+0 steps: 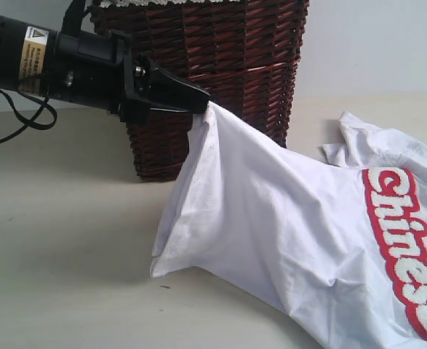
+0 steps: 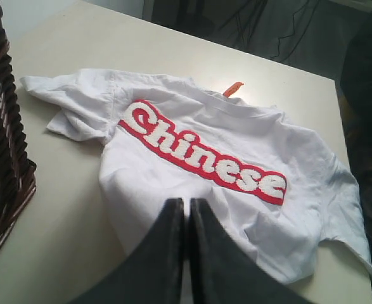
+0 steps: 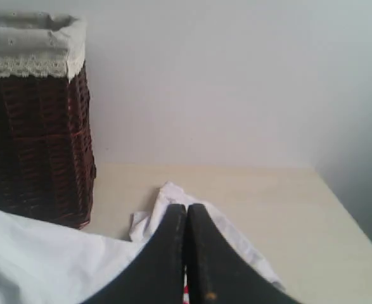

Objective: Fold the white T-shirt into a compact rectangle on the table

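**A:** What has the left gripper (image 1: 202,102) got?

**B:** Its jaws are clamped on an edge of the white T-shirt (image 1: 271,218), held up in front of the wicker basket (image 1: 228,65). In the exterior view the cloth falls from that pinch toward four o'clock. The rest lies crumpled on the table (image 1: 60,254), with the red band (image 1: 406,254) out near four o'clock.

**A:** And the right gripper (image 3: 186,218)?

**B:** Its fingers are pressed together above white cloth. I cannot tell whether any fabric sits between them.

**A:** How will the shirt handle?

**B:** Light, soft and limp, I judge. It sags like a tent from one point, so a single pinch won't carry a straight edge. It is neither fragile nor slippery. The fuzzy lettering probably stiffens the chest and resists creasing. I would take two corners of the hem or the shoulders together, pull the edge taut, and fold beside the band.
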Robot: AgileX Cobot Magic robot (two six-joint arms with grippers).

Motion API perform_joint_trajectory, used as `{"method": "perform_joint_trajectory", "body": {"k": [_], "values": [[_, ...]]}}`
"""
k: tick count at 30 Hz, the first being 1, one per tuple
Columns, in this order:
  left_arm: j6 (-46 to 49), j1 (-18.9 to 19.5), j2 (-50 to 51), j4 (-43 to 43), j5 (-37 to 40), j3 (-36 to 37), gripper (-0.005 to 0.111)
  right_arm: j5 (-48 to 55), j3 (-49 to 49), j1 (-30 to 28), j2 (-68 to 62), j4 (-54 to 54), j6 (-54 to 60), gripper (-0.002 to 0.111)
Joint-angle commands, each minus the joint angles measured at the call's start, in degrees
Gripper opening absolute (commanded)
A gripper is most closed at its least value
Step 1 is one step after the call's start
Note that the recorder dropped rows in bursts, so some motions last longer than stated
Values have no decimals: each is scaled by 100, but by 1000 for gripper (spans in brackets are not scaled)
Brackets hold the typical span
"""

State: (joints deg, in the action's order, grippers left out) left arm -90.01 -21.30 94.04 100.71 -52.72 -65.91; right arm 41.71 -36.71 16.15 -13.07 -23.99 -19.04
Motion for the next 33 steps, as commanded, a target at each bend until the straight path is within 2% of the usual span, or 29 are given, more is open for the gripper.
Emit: {"method": "perform_joint_trajectory", "body": {"k": [1, 4, 6, 10, 12, 18, 23, 30, 33], "values": [[-16, 21, -61, -76, -24, -26, 0, -685, 950, 14, 542, -41, -584, 0], [-16, 21, -61, -76, -24, -26, 0, -1211, 1439, 14, 765, -20, -851, 0], [-16, 21, -61, -76, -24, -26, 0, -1027, 1635, 14, 802, 172, -1141, 0], [7, 21, -61, -76, -2, -26, 0, -633, 1690, 14, 813, 734, -2728, 0], [7, 21, -61, -76, -2, -26, 0, -497, 1690, 14, 813, 1038, -3007, 0], [50, 21, -61, -76, -2, -26, 0, -540, 1713, 14, 825, 1018, -3020, 0], [149, 21, -61, -76, -2, -26, 0, -799, 2364, 25, 1307, 1161, -3008, 0], [161, 21, -61, -76, 12, -26, 0, -1020, 3496, 14, 1307, 1678, -3019, 0], [161, 21, -61, -76, -11, -26, 0, -2082, 3671, 14, 1307, 1735, -3008, 0]]}}
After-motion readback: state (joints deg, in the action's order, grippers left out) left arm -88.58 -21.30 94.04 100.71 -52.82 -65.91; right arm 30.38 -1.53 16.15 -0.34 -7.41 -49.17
